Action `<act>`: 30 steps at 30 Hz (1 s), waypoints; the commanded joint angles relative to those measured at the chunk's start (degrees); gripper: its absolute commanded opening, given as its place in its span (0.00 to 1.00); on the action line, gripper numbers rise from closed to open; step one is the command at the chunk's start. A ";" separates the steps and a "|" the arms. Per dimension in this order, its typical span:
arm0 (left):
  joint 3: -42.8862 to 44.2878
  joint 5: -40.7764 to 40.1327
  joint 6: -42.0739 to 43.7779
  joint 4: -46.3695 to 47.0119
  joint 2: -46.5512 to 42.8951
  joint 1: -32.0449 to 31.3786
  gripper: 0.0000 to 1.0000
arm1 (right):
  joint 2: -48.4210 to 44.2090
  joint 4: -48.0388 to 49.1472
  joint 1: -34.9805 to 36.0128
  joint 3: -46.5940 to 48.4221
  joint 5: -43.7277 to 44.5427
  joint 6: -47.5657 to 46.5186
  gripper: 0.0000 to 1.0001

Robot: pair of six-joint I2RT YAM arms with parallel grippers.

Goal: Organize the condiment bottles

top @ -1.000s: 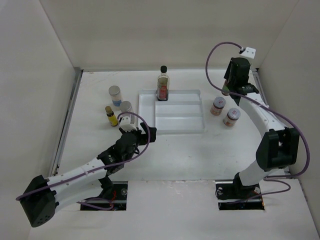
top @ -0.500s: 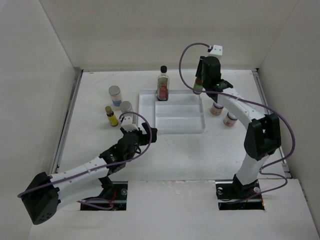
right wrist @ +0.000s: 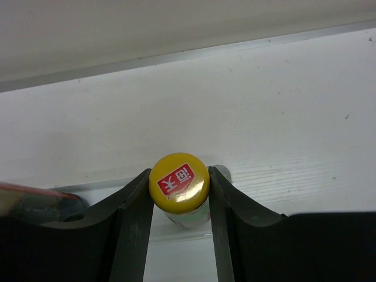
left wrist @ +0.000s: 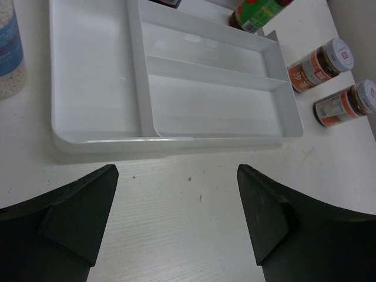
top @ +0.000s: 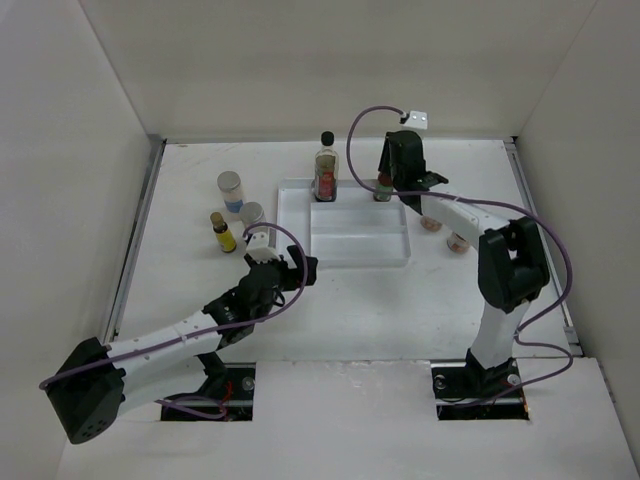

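My right gripper (top: 387, 183) is shut on the yellow-capped sauce bottle (right wrist: 179, 181), holding it by the neck at the back right corner of the white tray (top: 345, 262). The bottle also shows in the left wrist view (left wrist: 257, 13). The tall clear black-capped bottle (top: 326, 170) stands in the tray's back left corner. Two pale-lidded reddish jars (left wrist: 320, 61) (left wrist: 346, 103) stand right of the tray. Two grey-lidded blue-labelled jars (top: 231, 188) (top: 253, 214) and the tiny yellow bottle (top: 220, 232) stand left of it. My left gripper (top: 290, 268) is open and empty in front of the tray (left wrist: 176, 140).
The tray has a long left compartment and two cross compartments, all bare in the left wrist view. The enclosure's back wall runs close behind the tray. The right arm reaches over the two reddish jars.
My right gripper has carried the sauce bottle leftward from the back right of the table to the tray's back right corner. The left arm has barely shifted.
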 commanded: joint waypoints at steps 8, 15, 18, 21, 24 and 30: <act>1.24 0.96 0.23 4.86 -0.16 0.59 0.82 | -5.92 8.91 1.94 -2.75 -1.23 1.48 0.71; 1.06 0.96 0.32 5.47 -0.08 1.73 0.82 | -19.09 8.73 -0.07 -15.92 -0.71 3.67 0.81; 0.89 0.96 0.32 5.82 0.10 2.34 0.82 | -23.41 7.68 -4.20 -22.78 -0.27 6.48 0.83; 1.06 1.40 0.32 6.00 0.89 2.43 0.82 | -24.30 4.96 -8.60 -26.83 -1.14 8.94 0.85; 1.15 1.75 0.41 6.96 1.77 2.61 0.82 | -22.37 2.76 -10.28 -27.63 -2.81 9.30 0.87; 1.15 2.11 0.32 7.06 1.94 2.52 0.82 | -17.80 1.00 -10.90 -25.26 -2.03 8.60 0.87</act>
